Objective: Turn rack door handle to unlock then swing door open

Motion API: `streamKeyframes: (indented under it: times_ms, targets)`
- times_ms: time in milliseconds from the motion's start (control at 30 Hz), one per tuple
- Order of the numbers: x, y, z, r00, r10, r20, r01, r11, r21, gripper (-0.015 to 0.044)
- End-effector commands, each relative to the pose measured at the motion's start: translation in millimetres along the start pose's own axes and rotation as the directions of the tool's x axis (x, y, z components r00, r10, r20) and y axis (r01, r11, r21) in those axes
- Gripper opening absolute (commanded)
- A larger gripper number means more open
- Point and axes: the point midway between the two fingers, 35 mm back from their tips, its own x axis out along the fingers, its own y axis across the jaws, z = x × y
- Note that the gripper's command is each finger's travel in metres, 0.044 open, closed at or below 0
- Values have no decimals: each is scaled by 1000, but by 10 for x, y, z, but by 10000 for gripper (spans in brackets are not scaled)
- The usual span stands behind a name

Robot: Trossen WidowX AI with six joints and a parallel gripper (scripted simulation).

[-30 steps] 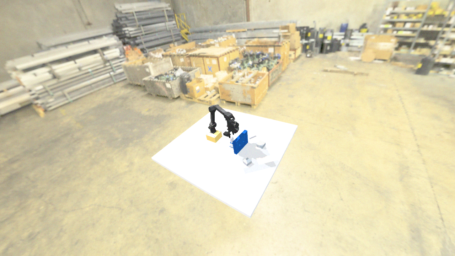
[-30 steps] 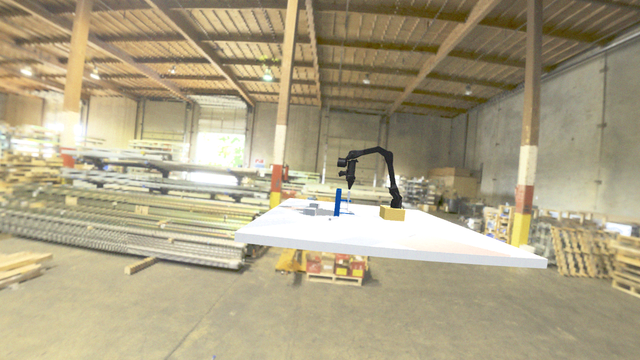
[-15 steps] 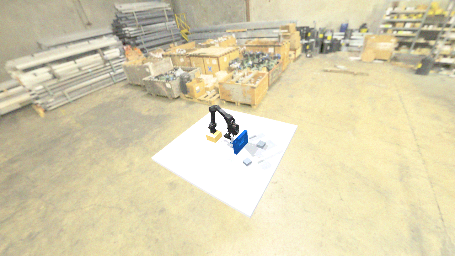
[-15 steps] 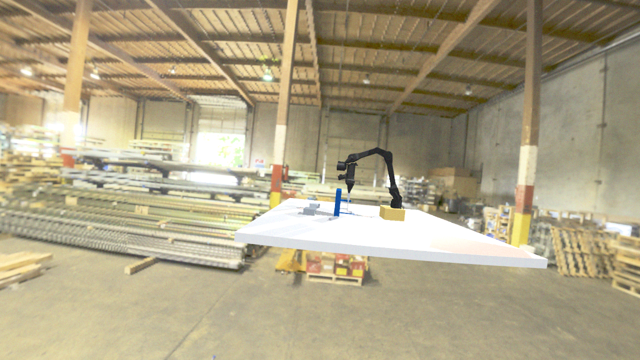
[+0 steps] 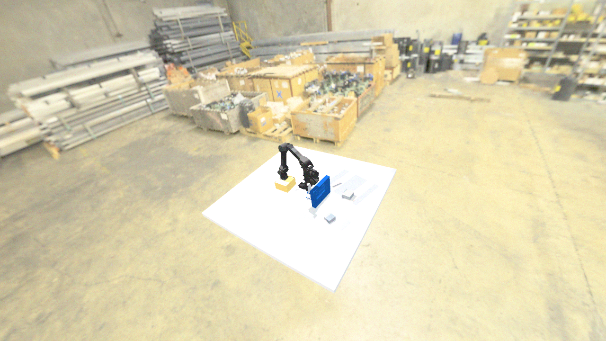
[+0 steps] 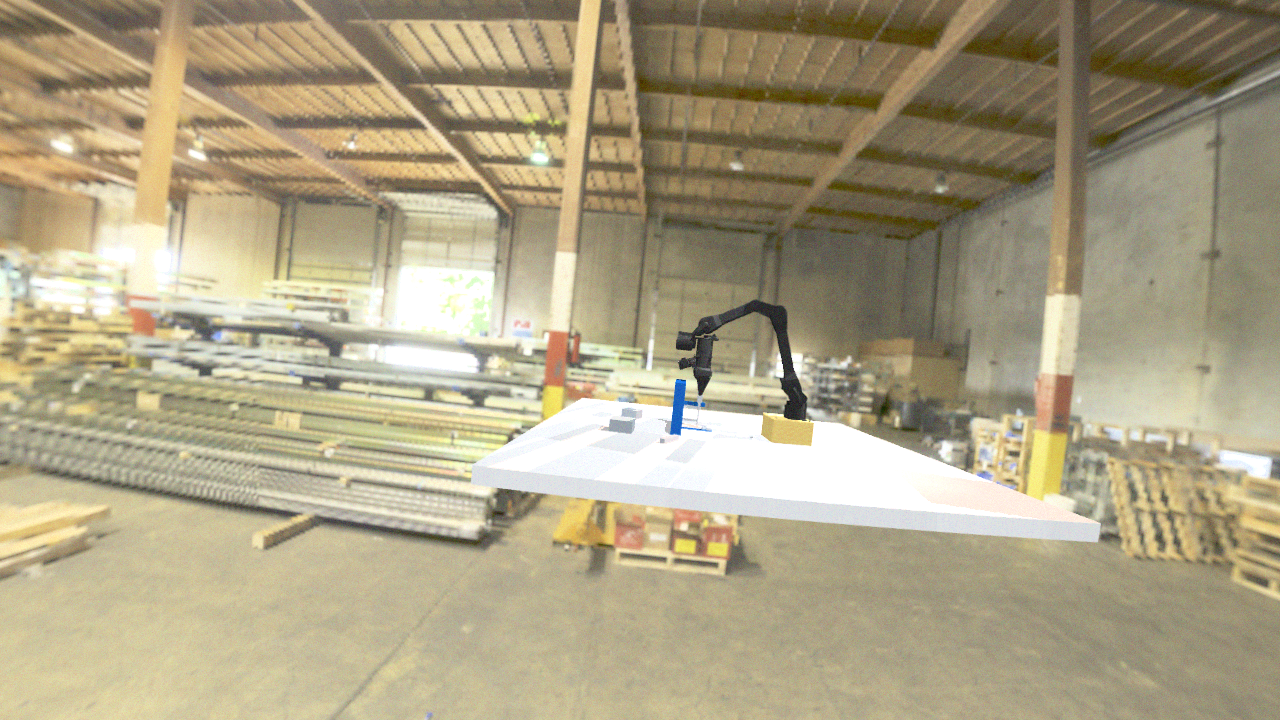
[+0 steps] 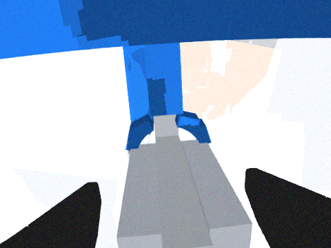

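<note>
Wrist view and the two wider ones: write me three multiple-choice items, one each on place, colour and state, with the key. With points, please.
1. Where is the grey handle (image 7: 169, 186)?
A) beyond both fingertips, to one side
B) between the fingertips
C) behind the yellow block

2. What colour is the door panel (image 5: 320, 191) (image 6: 685, 406) (image 7: 207, 21)?
A) red
B) green
C) blue

3. How does the pincer (image 7: 173, 184) stand?
A) open
B) shut on the handle
C) shut on nothing

Key:
1 B: the wrist view shows a black fingertip on either side of it.
2 C: the upright panel is blue in all three views.
3 A: the wrist view shows gaps between the handle and both fingers.
</note>
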Motion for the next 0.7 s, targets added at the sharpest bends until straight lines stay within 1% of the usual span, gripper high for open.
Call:
streamKeyframes:
  times_ms: [0, 133, 367, 667]
  targets:
    - [66, -5, -6, 1000, -3, -1, 3, 1000, -6, 295]
    - [106, -5, -11, 1000, -3, -1, 3, 1000, -6, 295]
    - [106, -5, -11, 1000, -3, -1, 3, 1000, -6, 112]
    - [106, -5, -11, 1000, -3, -1, 3, 1000, -6, 52]
